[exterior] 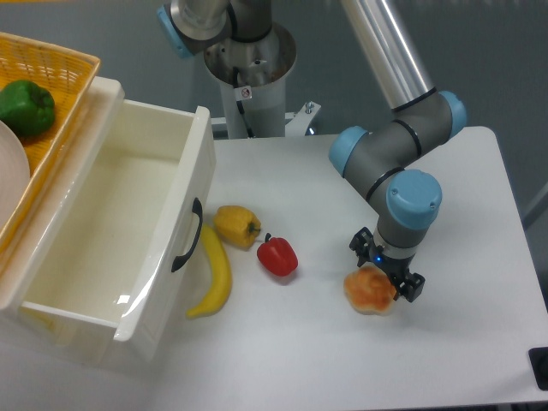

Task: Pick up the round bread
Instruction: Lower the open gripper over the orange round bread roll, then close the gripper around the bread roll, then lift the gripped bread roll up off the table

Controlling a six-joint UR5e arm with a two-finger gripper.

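Single fixed cam, high front of table point(282, 180), angled down twd my base point(250, 68); mid range, whole tabletop seen.

Round bread point(369, 292) right of red pepper point(277, 256).

A UR5e arm point(390, 158) of grey cylindrical joints capped in light blue, linked by a polished silver tube, rises from a white pedestal base point(253, 86) bearing a small red-and-white sticker. At the wrist, a black two-finger gripper point(384, 269) shows a tiny blue light.
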